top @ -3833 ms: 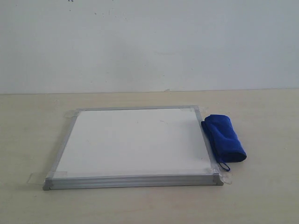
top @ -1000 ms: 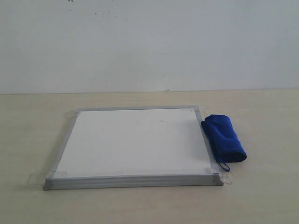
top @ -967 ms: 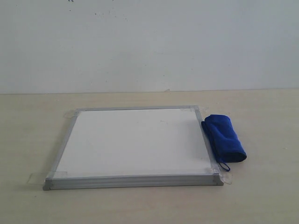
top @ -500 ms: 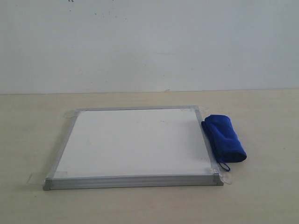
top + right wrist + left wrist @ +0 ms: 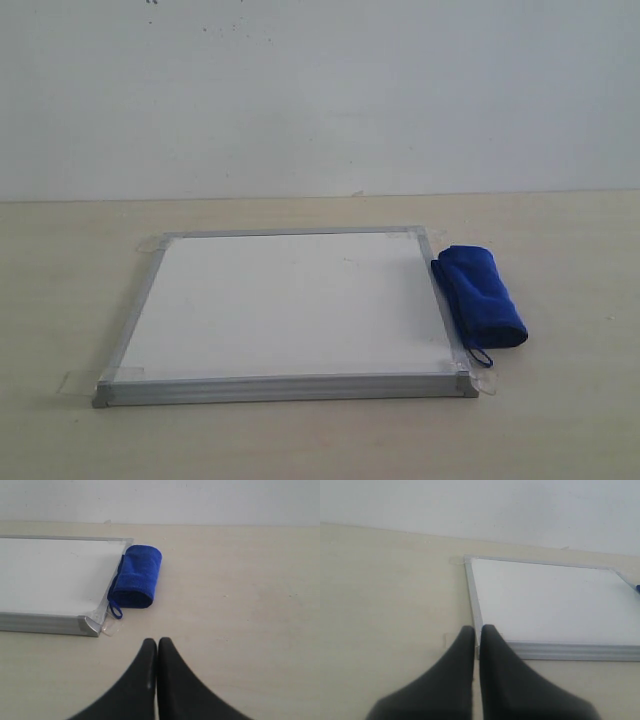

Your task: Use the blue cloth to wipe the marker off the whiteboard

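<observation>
Only wrist views show left end effector (image 5: 477, 630) and right end effector (image 5: 157, 642), both closed near the whiteboard (image 5: 545, 600).

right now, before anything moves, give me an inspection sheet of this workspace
surface: pale beige table, flat
job's things: whiteboard lies flat, fixed with clear tape tabs at its corners; no marker strokes can be made out on it; blue cloth lies rolled along the board's right frame edge, untouched
clutter: nothing seen
grippers: left gripper shut, holding nothing, pointing toward a board corner; right gripper shut, holding nothing, short of the cloth; neither shows in the exterior view
cables: nothing seen
surroundings: plain white wall behind the table
</observation>
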